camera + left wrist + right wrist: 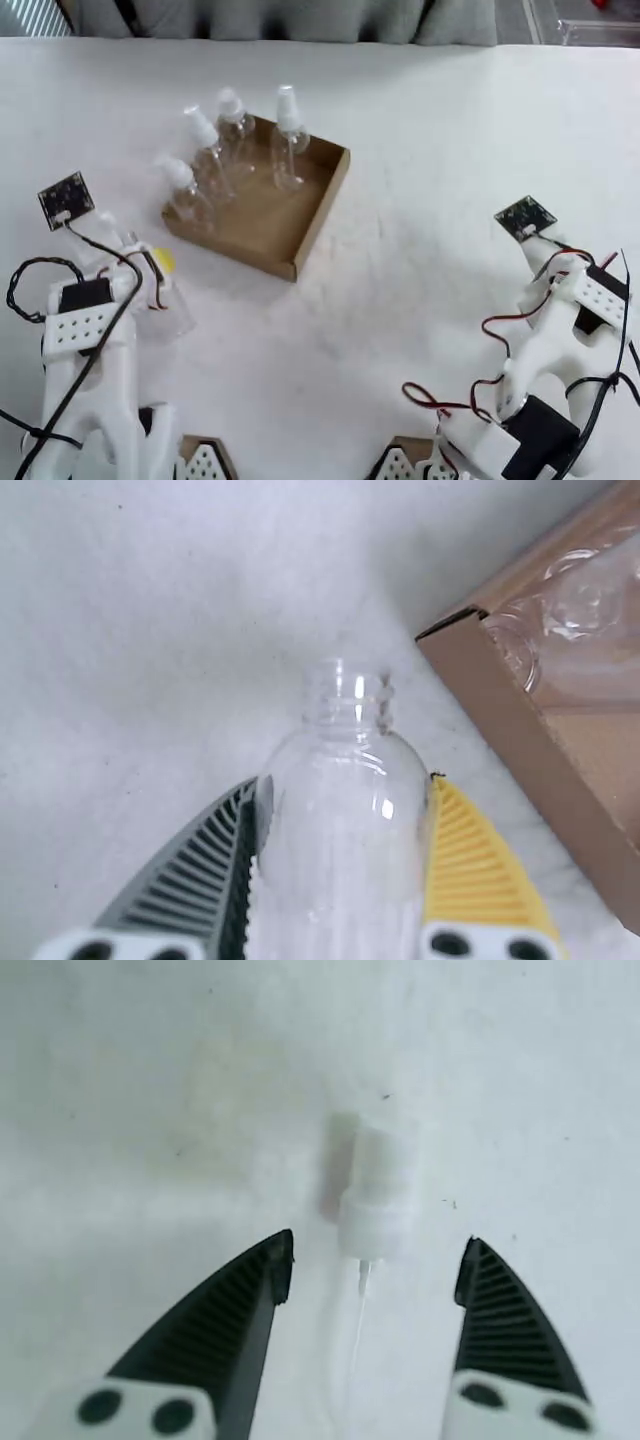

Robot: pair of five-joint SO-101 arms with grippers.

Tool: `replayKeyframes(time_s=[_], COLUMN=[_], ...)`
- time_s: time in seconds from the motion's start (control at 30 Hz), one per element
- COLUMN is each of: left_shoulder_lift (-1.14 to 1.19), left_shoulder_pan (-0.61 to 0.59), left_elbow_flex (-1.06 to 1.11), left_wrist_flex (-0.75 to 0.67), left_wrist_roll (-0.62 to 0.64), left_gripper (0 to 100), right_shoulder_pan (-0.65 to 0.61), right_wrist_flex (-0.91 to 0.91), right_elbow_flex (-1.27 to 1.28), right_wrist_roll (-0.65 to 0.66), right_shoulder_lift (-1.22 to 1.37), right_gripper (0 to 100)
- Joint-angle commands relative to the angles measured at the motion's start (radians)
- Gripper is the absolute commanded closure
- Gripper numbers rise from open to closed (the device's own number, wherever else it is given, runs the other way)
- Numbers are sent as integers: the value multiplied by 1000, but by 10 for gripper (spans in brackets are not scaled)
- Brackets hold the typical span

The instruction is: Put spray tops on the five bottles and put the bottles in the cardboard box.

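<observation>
My left gripper point(345, 880) is shut on a clear bottle point(345, 810) with a bare threaded neck, held between its grey and yellow fingers just off a corner of the cardboard box point(520, 720). In the high view this gripper point(148, 268) sits left of the box point(265, 225). Several capped bottles point(288, 135) stand along the box's far and left sides. My right gripper point(375, 1260) is open just above the table, its fingers on either side of a white spray top point(378, 1190) that lies flat with its thin tube pointing toward the gripper.
The white table point(420, 200) is bare between the box and the right arm point(575, 300). Cables hang around both arms. The table's far edge meets a curtain.
</observation>
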Motion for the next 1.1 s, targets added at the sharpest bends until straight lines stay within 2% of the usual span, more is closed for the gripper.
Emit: replayKeyframes(time_s=[0.0, 0.33, 0.4, 0.5, 0.57, 0.77, 0.97, 1.07], left_shoulder_lift=[-36, -36, -36, -35, -38, -42, -44, -44], left_shoulder_pan=[19, 19, 19, 35, 76, 111, 180, 237], left_elbow_flex=[-6, -5, -5, 9, 35, 51, -21, -48], left_wrist_flex=[-23, -20, -20, -32, -64, -77, -72, -69], left_wrist_roll=[-11, -11, -11, -11, -11, -9, -6, -5], left_gripper=[979, 979, 979, 979, 979, 979, 978, 978], right_shoulder_pan=[-19, -5, 8, 18, 19, 36, 65, 88], right_wrist_flex=[10, 15, 39, 67, 101, 328, 524, 657], right_elbow_flex=[-57, -262, -305, -379, -423, -580, -815, -937], right_wrist_roll=[61, 72, 74, 74, 74, 63, -146, -199], right_shoulder_lift=[21, 302, 337, 380, 409, 427, 427, 427], right_gripper=[783, 789, 821, 921, 984, 982, 982, 982])
